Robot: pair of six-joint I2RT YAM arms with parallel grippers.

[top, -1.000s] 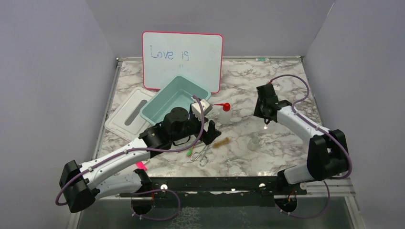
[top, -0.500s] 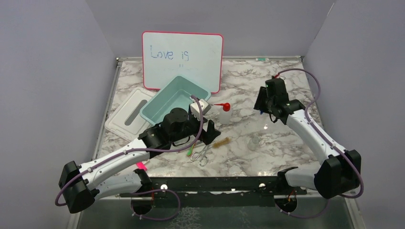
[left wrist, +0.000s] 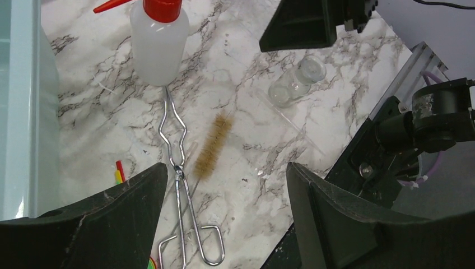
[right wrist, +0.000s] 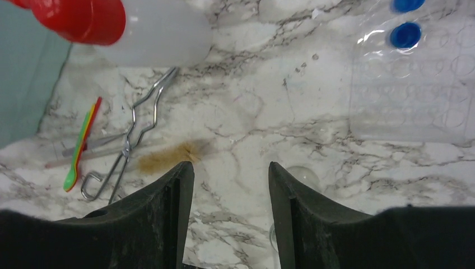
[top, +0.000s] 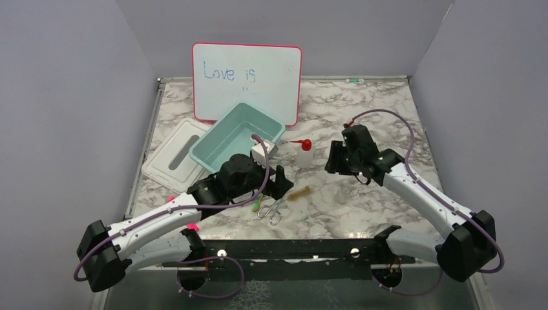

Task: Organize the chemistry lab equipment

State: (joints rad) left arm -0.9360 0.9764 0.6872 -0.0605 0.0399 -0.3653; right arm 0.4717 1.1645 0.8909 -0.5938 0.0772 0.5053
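The white squeeze bottle with red nozzle (top: pixel 304 155) stands mid-table. Just in front of it lie the brown bristle brush (top: pixel 298 192) and the metal tongs (top: pixel 274 208). My left gripper (top: pixel 279 181) hovers open over them; in its wrist view the tongs (left wrist: pixel 179 190) and brush (left wrist: pixel 213 145) lie on the marble below my left gripper (left wrist: pixel 227 168), untouched. The small glass flask (left wrist: pixel 294 84) lies on its side to the right. My right gripper (top: pixel 336 158) hangs open above the marble beside the flask (right wrist: pixel 302 176), holding nothing. Blue-capped tubes (right wrist: pixel 404 33) sit in a clear rack.
A teal bin (top: pixel 213 139) sits behind the left arm, its white lid (top: pixel 171 155) to the left. The pink-framed whiteboard (top: pixel 247 81) leans at the back. Coloured plastic spoons (right wrist: pixel 84 137) lie left of the tongs. A pink marker (top: pixel 191 225) pokes out by the left arm.
My right arm swung left and up toward the table's middle, and its jaws spread wider. My left gripper drew back slightly toward the near edge.
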